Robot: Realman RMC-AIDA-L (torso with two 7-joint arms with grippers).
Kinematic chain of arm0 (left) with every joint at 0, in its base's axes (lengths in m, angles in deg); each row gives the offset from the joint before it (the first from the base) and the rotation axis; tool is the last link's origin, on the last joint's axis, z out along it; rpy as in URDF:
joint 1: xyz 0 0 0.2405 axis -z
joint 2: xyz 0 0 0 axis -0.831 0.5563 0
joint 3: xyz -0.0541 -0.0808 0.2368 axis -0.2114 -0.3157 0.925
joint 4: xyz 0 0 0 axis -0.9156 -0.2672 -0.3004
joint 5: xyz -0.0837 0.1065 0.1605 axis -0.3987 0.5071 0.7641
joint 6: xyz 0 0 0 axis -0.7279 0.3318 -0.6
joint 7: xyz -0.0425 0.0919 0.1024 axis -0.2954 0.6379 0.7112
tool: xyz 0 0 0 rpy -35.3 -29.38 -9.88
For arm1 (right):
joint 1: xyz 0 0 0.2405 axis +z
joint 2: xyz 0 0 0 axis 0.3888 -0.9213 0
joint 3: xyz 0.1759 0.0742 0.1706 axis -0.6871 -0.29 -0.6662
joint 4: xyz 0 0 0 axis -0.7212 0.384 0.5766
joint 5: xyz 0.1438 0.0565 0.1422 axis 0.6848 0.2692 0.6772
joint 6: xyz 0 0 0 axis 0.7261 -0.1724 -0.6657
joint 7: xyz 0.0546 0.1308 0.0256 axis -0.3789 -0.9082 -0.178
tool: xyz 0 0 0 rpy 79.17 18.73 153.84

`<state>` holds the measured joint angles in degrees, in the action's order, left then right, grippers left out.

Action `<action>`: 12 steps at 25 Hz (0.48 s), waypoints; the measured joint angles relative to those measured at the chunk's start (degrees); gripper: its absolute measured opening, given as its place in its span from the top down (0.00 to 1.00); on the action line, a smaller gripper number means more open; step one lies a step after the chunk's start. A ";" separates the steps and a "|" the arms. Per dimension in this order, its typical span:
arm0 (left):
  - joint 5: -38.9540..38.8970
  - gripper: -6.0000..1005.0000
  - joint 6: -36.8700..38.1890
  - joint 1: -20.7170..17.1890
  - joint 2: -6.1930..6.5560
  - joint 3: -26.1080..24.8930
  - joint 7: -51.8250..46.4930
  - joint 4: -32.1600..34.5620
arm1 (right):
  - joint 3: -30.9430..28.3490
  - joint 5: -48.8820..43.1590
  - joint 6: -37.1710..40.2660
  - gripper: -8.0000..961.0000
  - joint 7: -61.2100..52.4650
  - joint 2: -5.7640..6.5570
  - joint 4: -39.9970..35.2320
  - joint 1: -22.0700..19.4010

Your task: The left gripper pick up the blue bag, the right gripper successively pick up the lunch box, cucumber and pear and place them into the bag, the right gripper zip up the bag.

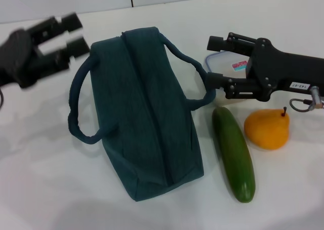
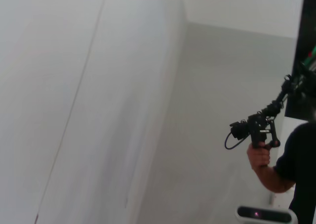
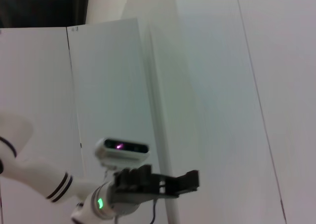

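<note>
Out at 10 o'clock from the blue bag (image 1: 144, 113), the left gripper (image 1: 76, 33) hangs spread wide, holding nothing. The bag's zipped flat, so stuffing could snag. At 2 o'clock the right gripper (image 1: 216, 61), released too, straddles the lunch box (image 1: 227, 64); might clip the handle.

You won't find much to read here. The right gripper (image 1: 213, 61) carries a small white sticker (image 1: 299, 86) on its body with dark printed characters, but they are too small to make out. The lunch box (image 1: 226, 64), toward the table's far edge behind that gripper, shows a pink-red label (image 1: 239, 65) whose print is likewise illegible. In both wrist views you see no lettering at all.
</note>
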<state>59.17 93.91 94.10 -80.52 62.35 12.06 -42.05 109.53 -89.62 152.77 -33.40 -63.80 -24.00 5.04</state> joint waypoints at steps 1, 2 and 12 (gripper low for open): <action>-0.05 0.26 -0.44 1.04 0.60 -0.08 -2.64 -0.06 | 0.00 0.00 0.01 0.13 -0.02 0.00 -0.23 0.00; -0.05 0.26 -0.44 1.04 0.60 -0.08 -2.64 -0.06 | -0.01 0.01 0.02 0.13 -0.07 -0.02 -0.59 -0.01; 8.06 0.26 -12.48 8.51 3.57 0.35 -22.45 0.38 | -0.56 0.10 -0.21 0.13 -0.44 0.12 -1.29 0.11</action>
<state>67.24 81.43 102.61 -76.95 62.71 -10.39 -41.67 108.97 -89.52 152.56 -33.84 -63.69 -25.29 5.15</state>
